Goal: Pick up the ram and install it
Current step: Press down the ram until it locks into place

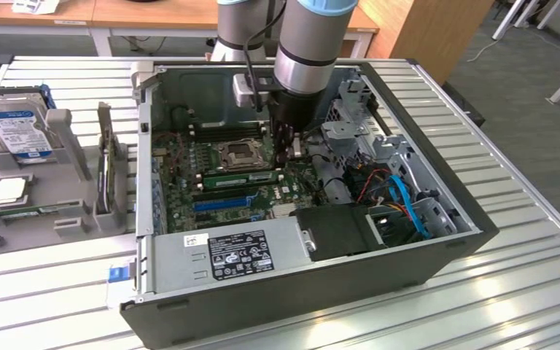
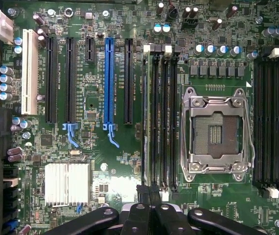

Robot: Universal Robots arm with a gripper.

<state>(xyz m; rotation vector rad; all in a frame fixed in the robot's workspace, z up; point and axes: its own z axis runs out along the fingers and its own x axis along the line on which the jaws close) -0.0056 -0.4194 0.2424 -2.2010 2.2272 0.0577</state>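
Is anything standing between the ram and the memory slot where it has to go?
Nothing visible does. The ram stands edge-on along the black memory slots beside the CPU socket, right at the closed jaws.

It looked like a robotics lab or workshop, where an open computer case (image 1: 300, 240) lay on a slatted metal table (image 1: 513, 292), with wooden desks (image 1: 144, 14) behind it.

Grey arm (image 1: 305, 44) reaching straight down from above, wrist vertical, black gripper (image 2: 149, 208) pointing down, its fingers closed together
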